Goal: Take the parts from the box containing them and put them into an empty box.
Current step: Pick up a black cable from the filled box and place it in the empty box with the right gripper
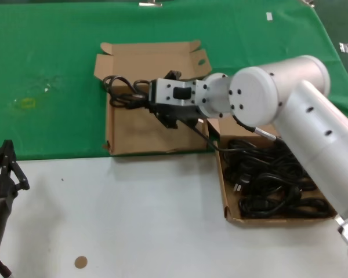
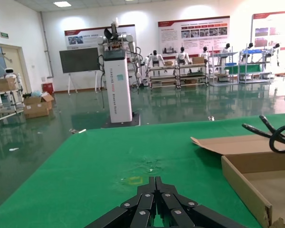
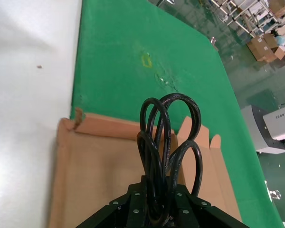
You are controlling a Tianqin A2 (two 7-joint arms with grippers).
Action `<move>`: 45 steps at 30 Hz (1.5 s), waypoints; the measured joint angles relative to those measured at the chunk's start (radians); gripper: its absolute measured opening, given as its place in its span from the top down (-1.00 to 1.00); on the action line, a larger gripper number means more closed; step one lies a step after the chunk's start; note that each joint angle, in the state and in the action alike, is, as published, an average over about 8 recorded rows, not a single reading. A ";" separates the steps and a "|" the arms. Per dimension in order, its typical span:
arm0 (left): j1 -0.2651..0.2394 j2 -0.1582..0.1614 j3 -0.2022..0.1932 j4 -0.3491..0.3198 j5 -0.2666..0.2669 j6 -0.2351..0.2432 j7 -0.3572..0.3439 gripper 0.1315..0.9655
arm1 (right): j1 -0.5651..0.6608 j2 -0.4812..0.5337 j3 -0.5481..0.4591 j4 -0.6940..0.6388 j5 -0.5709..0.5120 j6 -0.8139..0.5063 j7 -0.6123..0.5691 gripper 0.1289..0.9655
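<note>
Green cloth covers the worktop's (image 1: 46, 58) far half. Right tool (image 1: 140, 97) grips a coiled cord (image 3: 168, 142) above the empty box (image 1: 133, 136); left tool (image 1: 6, 165), closed, waits at the near-left corner.

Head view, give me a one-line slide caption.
Right gripper holds a coiled power cord over the near-empty box; left gripper waits aside.

Right gripper (image 3: 156, 209) jaws clamp a looped cord (image 3: 168, 142) above the empty box (image 3: 95, 161).
</note>
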 joint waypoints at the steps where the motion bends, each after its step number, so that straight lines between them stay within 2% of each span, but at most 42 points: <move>1: 0.000 0.000 0.000 0.000 0.000 0.000 0.000 0.95 | 0.008 -0.008 -0.002 -0.024 0.001 0.010 -0.008 0.80; 13: 0.000 0.000 0.000 0.000 0.000 0.000 0.000 0.95 | 0.073 -0.068 -0.022 -0.246 0.039 0.106 -0.094 0.80; 31: 0.000 0.000 0.000 0.000 0.000 0.000 0.000 0.95 | 0.111 -0.088 -0.037 -0.352 0.076 0.181 -0.149 0.73; 40: 0.000 0.000 0.000 0.000 0.000 0.000 0.000 0.95 | 0.100 -0.073 -0.039 -0.312 0.073 0.170 -0.132 0.48; 45: 0.000 0.000 0.000 0.000 0.000 0.000 0.000 0.95 | 0.086 -0.048 -0.032 -0.243 0.058 0.145 -0.102 0.22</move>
